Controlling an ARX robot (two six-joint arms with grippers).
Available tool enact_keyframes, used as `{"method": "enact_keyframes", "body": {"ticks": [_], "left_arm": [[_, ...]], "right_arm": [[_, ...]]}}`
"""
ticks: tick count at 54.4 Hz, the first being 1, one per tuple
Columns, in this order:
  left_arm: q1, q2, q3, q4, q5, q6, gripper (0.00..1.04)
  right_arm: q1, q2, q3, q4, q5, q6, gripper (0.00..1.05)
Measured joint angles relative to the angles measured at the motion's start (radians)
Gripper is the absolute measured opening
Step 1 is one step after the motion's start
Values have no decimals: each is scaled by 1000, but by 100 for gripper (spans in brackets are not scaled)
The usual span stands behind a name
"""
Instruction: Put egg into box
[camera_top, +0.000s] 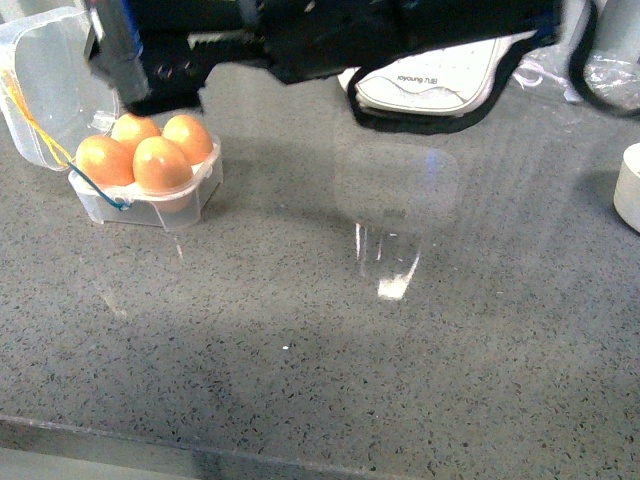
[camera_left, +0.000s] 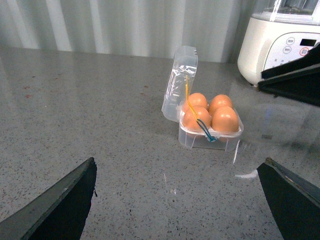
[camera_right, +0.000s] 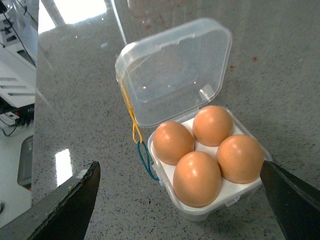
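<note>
The box is a clear plastic egg case with its lid hinged open and upright. Yellow and blue bands hang at its side. Every slot holds a brown egg; they look alike and I cannot tell them apart. My right gripper is open and empty, hovering well above the box with both fingers clear of it. In the front view the box stands far left under the right gripper. My left gripper is open and empty, low over the counter, short of the box.
A white appliance stands at the back behind the right arm, and also shows in the left wrist view. A white bowl sits at the right edge. The grey speckled counter ends at its front edge.
</note>
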Motion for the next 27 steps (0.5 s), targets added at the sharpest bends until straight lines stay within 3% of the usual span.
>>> {"method": "enact_keyframes", "body": {"ticks": [8,16,27], "left_arm": [[0,0,0,0,0,0,98],[0,0,0,0,0,0,98],[0,0,0,0,0,0,98]], "right_arm": [[-83,-157,-156,61,81,43,97],[-225,-321,-327,25,292,128,97],[-357,-539,-491,-8,412,121,97]]}}
